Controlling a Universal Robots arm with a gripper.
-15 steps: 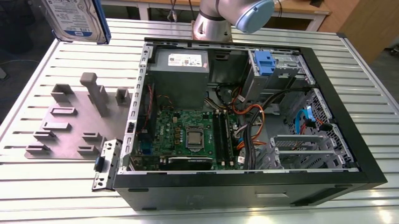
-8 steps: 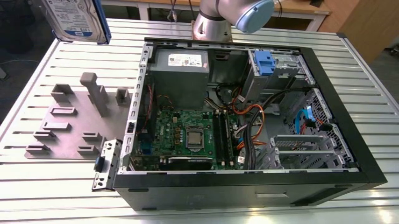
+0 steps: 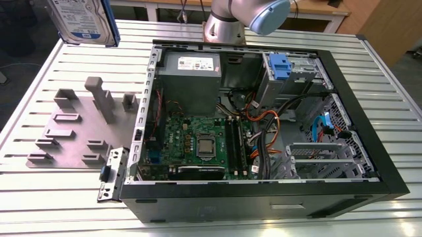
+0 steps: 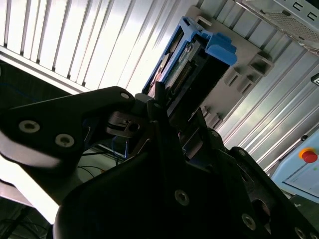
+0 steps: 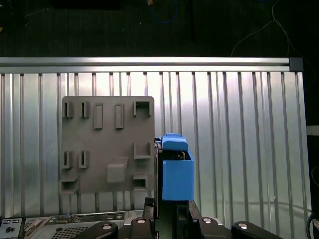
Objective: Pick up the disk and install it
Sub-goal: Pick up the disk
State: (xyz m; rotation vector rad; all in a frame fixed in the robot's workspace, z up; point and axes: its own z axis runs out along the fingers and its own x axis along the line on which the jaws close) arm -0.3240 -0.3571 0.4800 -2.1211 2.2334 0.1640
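Disk [image 3: 82,19] sits at the exterior view's far left, lifted clear of the slatted table [image 3: 39,207], label face visible. Gripper [image 4: 172,112] is pinching it: fingers [image 4: 158,102] are pressed on its flat sides, and it shows edge-on in both wrist views with the blue carrier end out. Grey fixture plate [image 3: 72,128] lies flat on the table. Right of it is the open PC case [image 3: 264,128], with a blue latch piece [image 3: 279,66] near its back wall. Arm [image 3: 244,17] stands behind the case.

An open desktop computer case [image 3: 264,197] lies on its side on a slatted aluminium table [image 3: 389,89], exposing its motherboard [image 3: 191,136] and grey power supply [image 3: 189,81]. Just beside it, toward the exterior view's left, a grey fixture plate [image 3: 66,143] carries upright holders.
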